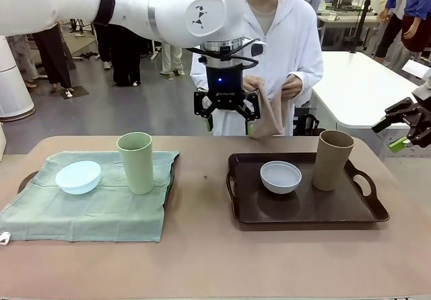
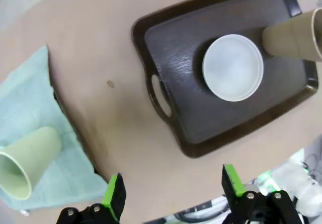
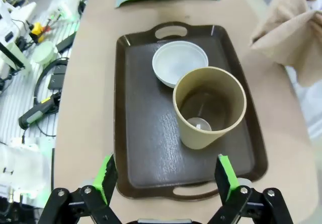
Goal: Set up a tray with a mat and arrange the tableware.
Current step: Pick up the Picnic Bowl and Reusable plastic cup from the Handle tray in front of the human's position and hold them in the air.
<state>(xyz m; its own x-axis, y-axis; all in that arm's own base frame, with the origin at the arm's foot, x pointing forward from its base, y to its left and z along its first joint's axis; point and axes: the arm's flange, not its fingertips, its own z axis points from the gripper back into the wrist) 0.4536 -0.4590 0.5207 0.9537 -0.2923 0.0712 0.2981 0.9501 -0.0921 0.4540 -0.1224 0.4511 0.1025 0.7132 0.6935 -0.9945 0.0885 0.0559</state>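
A dark brown tray lies right of centre and holds a white bowl and a tall tan cup. On the left, a green mat covers another tray, with a pale blue bowl and a pale green cup on it. Across the table, a person holds a folded tan mat in both hands. My left gripper hangs open above the table's far middle. It looks down on the brown tray, the white bowl and the green cup. My right gripper is open at the right edge, to the right of the tan cup and the tray.
Bare tabletop runs between the two trays and along the near edge. A white table stands behind on the right. Cables and tools lie on a white surface beside my table.
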